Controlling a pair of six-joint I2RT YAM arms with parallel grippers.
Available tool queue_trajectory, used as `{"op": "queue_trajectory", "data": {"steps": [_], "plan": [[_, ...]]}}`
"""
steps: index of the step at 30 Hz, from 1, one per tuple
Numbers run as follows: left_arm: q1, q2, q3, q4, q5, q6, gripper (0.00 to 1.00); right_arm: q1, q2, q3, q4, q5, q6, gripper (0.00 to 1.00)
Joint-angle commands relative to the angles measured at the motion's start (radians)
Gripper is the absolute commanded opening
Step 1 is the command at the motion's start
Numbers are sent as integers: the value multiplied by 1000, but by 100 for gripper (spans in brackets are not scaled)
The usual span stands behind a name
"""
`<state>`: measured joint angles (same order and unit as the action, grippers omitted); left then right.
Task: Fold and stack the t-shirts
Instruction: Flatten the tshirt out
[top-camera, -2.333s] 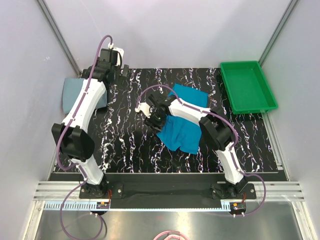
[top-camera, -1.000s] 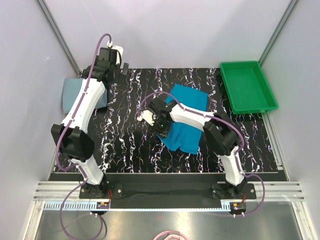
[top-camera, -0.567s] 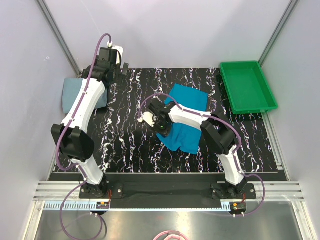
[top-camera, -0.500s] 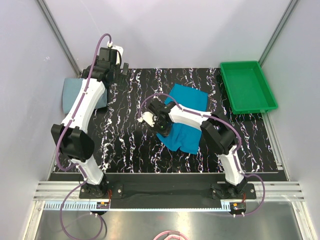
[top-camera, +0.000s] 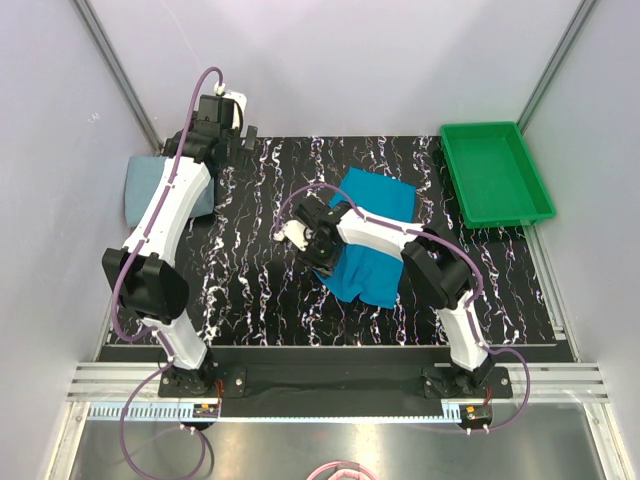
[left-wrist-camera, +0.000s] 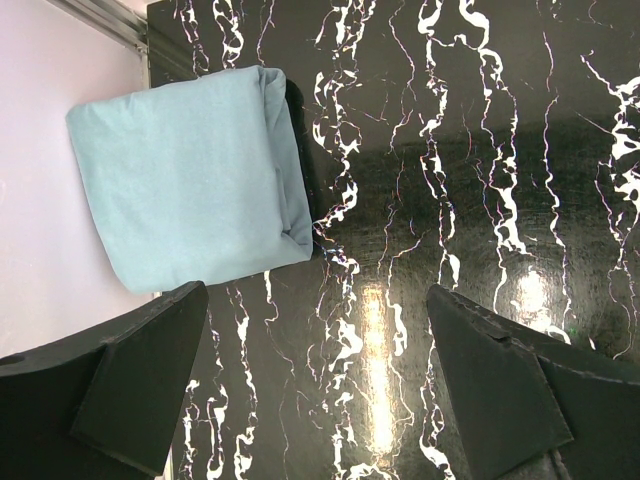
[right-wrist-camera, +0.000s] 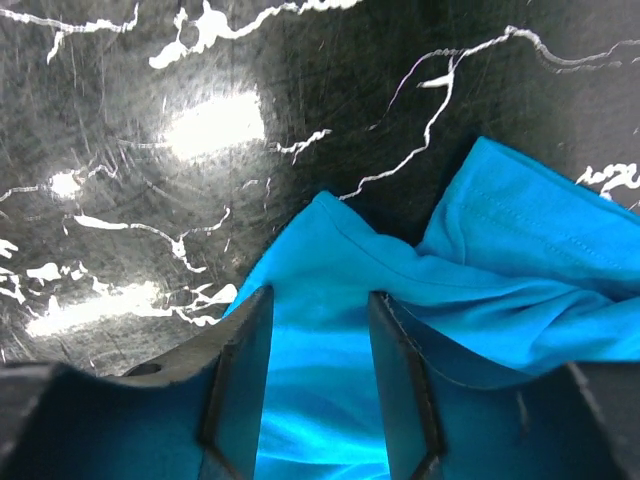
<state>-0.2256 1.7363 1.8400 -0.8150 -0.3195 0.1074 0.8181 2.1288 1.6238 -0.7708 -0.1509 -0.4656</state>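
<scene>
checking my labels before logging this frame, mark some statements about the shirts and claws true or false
The pale grey-blue shirt lies folded near the table's left edge. True.
The left claw grips that shirt. False: its fingers stand wide open, apart from it, holding nothing.
The teal shirt lies in the green tray. False: it lies on the table, left of the tray.
The right claw is at the teal shirt's edge. True.
The two shirts are stacked. False: they lie apart.

One bright teal-blue cloth t-shirt (top-camera: 365, 275) lies mid-way across the black white-veined table (top-camera: 260, 290), and one folded pale grey-blue cloth t-shirt (top-camera: 145, 185) at its far left corner. One green plastic tray (top-camera: 480, 127), far right corner. Two white robot arms (top-camera: 170, 215).
</scene>
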Motion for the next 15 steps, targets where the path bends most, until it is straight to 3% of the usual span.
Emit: {"op": "queue_trajectory", "data": {"steps": [1, 8, 11, 12, 15], "plan": [[3, -15, 27, 27, 2, 0, 99, 12, 28, 53, 13, -29, 22, 51], [3, -27, 11, 25, 2, 2, 99, 16, 94, 62, 36, -29, 41, 50], [3, -32, 8, 23, 0, 5, 99, 18, 126, 64, 38, -19, 50, 37], [5, -35, 10, 22, 0, 3, 99, 16, 129, 64, 39, -16, 48, 23], [5, -40, 2, 23, -3, 6, 99, 16, 105, 58, 33, 10, 47, 0]]}}
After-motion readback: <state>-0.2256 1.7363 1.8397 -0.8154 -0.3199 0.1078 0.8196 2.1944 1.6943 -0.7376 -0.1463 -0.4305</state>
